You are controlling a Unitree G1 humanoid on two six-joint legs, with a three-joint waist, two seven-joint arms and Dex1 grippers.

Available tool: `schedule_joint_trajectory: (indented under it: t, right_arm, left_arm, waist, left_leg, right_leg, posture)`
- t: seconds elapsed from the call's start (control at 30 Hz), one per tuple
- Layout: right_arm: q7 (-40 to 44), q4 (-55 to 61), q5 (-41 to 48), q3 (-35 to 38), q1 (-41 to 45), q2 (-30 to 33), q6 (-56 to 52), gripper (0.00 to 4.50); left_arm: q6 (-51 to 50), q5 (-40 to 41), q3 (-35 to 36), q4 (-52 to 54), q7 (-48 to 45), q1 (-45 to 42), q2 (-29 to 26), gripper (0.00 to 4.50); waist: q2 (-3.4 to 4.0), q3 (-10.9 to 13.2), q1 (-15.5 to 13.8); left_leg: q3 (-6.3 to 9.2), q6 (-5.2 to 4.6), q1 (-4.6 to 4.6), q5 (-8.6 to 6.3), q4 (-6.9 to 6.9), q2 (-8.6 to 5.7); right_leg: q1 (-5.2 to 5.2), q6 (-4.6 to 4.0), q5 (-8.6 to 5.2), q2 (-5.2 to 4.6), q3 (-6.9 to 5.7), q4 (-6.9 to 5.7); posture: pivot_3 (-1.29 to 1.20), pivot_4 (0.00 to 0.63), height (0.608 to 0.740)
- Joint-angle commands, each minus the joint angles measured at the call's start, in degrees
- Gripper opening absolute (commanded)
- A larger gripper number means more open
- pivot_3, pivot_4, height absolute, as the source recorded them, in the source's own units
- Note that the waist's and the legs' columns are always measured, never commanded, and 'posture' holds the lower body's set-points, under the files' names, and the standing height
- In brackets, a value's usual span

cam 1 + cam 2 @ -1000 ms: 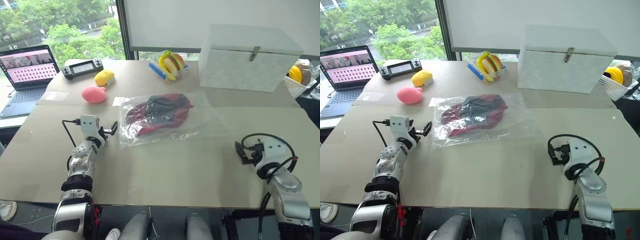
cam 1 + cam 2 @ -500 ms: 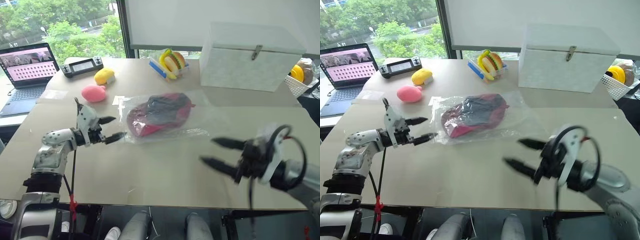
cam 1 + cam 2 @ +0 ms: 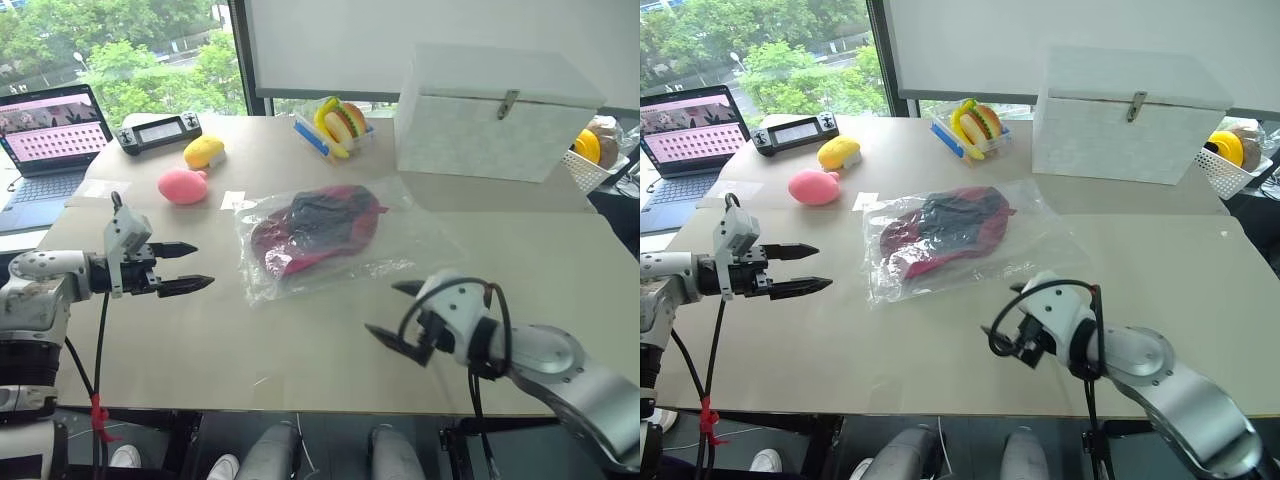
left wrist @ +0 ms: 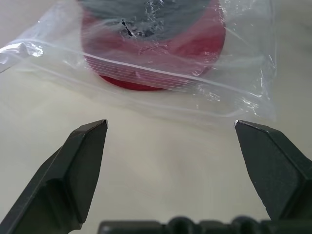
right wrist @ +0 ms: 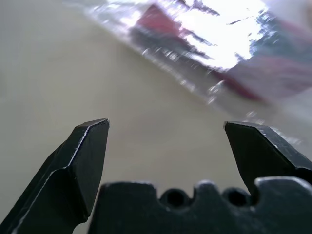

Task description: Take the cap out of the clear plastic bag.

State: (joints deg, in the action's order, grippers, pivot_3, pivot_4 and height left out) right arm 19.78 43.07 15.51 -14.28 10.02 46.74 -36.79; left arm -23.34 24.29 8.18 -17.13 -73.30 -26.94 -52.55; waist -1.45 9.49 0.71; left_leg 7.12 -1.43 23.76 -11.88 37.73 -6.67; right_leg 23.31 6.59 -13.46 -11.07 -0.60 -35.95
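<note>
The red cap point(image 3: 315, 225) with its dark lining lies inside the clear plastic bag point(image 3: 405, 245), flat on the middle of the table. My left gripper point(image 3: 203, 266) hovers left of the bag, open, its fingers pointing at the bag's left edge with a gap between. My right gripper point(image 3: 382, 308) is open and empty just in front of the bag's near right edge, pointing toward it. The left wrist view looks straight at the cap point(image 4: 156, 58) through the bag point(image 4: 243, 83). The right wrist view shows the glossy bag point(image 5: 219, 53) a little ahead.
A white lidded box point(image 3: 495, 115) stands at the back right beside a basket point(image 3: 600, 150). A pink toy point(image 3: 183, 186), a yellow toy point(image 3: 203, 152), a controller point(image 3: 160, 130) and a laptop point(image 3: 50, 140) sit back left. Toy food point(image 3: 340, 125) lies behind the bag.
Both arms lifted off the table and turned their open fingers toward the bag. The right gripper swung left to the bag's near edge. The left gripper drew back to the left.
</note>
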Motion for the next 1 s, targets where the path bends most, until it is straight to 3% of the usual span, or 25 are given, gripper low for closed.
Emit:
schedule_joint_trajectory:
  t: [0.03,0.1,0.37,0.57,0.8,1.0]
  right_arm:
    - [-1.0,-1.6,-10.8,-4.9,1.1,-0.9,7.2,4.50]
    - [-0.2,-2.7,-13.9,-6.8,1.2,-2.0,9.7,4.50]
    - [3.2,-5.8,-19.9,-7.1,0.7,-4.8,14.2,4.50]
    - [5.0,-15.5,-33.1,-14.0,6.2,-5.9,22.4,4.50]
    - [-2.6,-36.8,-49.4,-21.0,17.2,-12.9,36.9,4.50]
    - [-6.9,-45.0,-54.1,-20.2,21.1,-18.3,40.9,4.50]
  left_arm:
    - [-1.0,1.8,2.2,2.9,0.8,-0.4,0.0,4.48]
    - [-0.8,1.7,2.5,3.1,1.1,0.1,0.1,4.48]
    - [-0.3,1.7,3.0,3.5,1.1,1.2,-0.2,4.48]
    - [-0.2,1.4,2.5,2.8,0.9,0.9,0.4,4.48]
    - [0.7,0.5,1.0,0.7,-0.3,-1.3,1.6,4.48]
    - [1.1,0.1,0.5,-0.1,-1.3,-1.5,1.3,4.48]
  waist:
    - [0.00,0.0,-0.1]
    - [-0.01,0.0,-0.1]
    - [-0.01,0.0,0.1]
    - [-0.01,0.0,0.5]
    - [-0.01,0.0,0.7]
    - [-0.01,0.0,1.0]
  left_leg:
    - [0.00,0.01,0.00,-0.01,0.00,-0.01]
    - [0.03,0.05,0.01,-0.03,0.00,-0.03]
    - [-0.06,0.12,-0.05,-0.04,0.03,0.38]
    - [-0.29,0.31,-0.21,-0.11,0.01,0.63]
    - [-0.56,0.35,-0.40,-0.13,0.01,0.64]
    - [-0.71,0.39,-0.46,-0.15,-0.06,0.68]
  right_leg:
    - [-0.01,-0.01,0.01,0.00,0.00,0.01]
    - [0.00,-0.40,0.25,0.01,0.00,-0.01]
    - [-0.04,-0.38,0.23,0.41,0.05,0.03]
    - [-0.04,-0.51,0.30,0.69,0.09,-0.09]
    - [0.04,-0.77,0.45,0.72,0.31,-0.07]
    - [0.15,-0.90,0.50,0.87,0.67,-0.12]
  posture:
    - [0.00,0.150,0.740]
    - [0.00,0.150,0.740]
    - [0.00,0.150,0.740]
    - [0.00,0.150,0.740]
    - [0.00,0.150,0.740]
    - [0.00,0.150,0.740]
